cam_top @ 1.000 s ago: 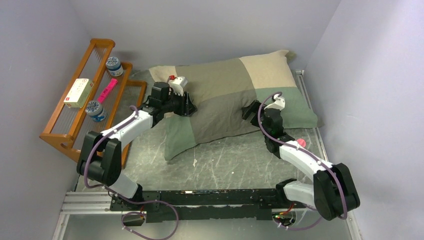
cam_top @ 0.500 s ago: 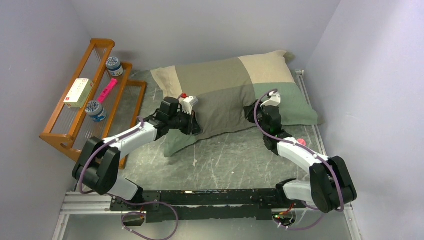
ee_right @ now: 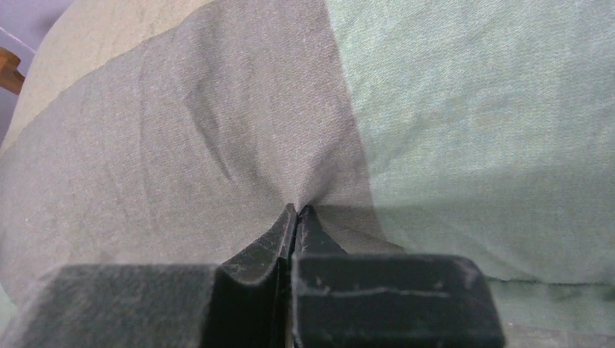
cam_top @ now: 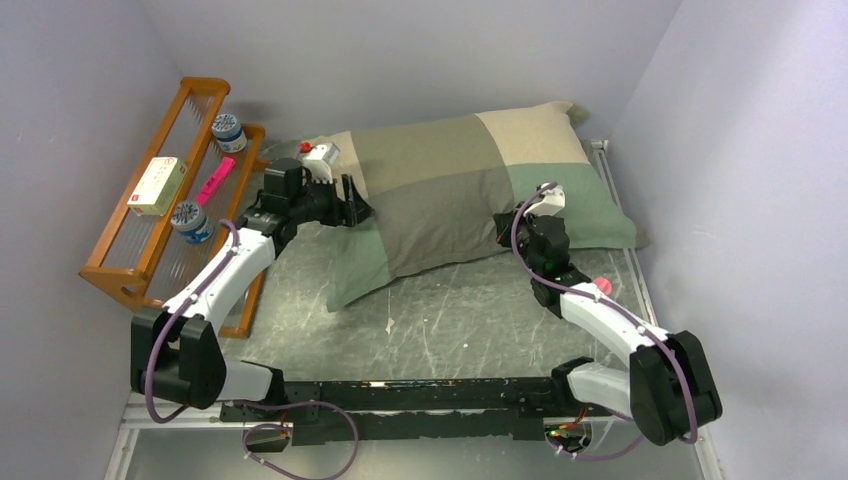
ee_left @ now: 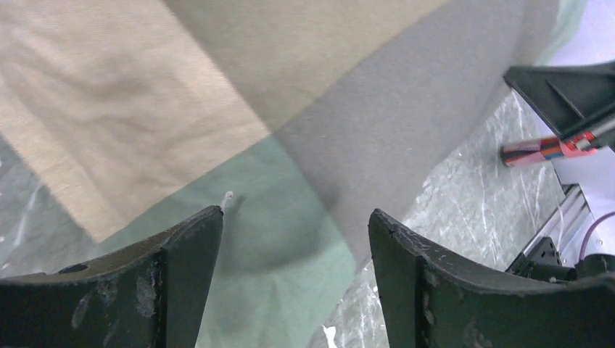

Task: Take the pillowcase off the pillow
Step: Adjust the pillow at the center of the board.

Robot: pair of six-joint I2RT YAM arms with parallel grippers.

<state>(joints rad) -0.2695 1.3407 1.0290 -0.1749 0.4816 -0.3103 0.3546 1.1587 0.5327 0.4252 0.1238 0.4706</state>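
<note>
— Starting with the left claw (cam_top: 352, 205): apart or together?
— Spread wide, gripping nothing. Between the two fingers (ee_left: 185, 268), only a green patch of the pillowcase (cam_top: 470, 190) underneath.
— Touching the cloth?
— Cannot tell from either view.
— And around that claw?
— Beige patch beyond the left fingertip, olive straight ahead, grey ahead and to the right. Bare tabletop (cam_top: 460, 310) further right, past the cloth's edge. Off to the claw's left, well apart, a wooden rack (cam_top: 120, 265) carrying two jars, a box and something pink.
— On to the right claw (ee_right: 294, 214).
— Clamped tight on a pinch of the pillowcase, right at the line joining a grey patch and a green one. Grey to the left of the tips, green to the right. Creases fanning out from the pinch.
— Any gap between those tips?
— None to speak of; pressed together with cloth gathered at the very end.
— Whereabouts of the pillowcase overall?
— Lying patchwork side up on the tabletop, spanning from one claw to the other: left claw at its left end, right claw on its near edge toward the right end. Plump and full, covering the pillow entirely.
</note>
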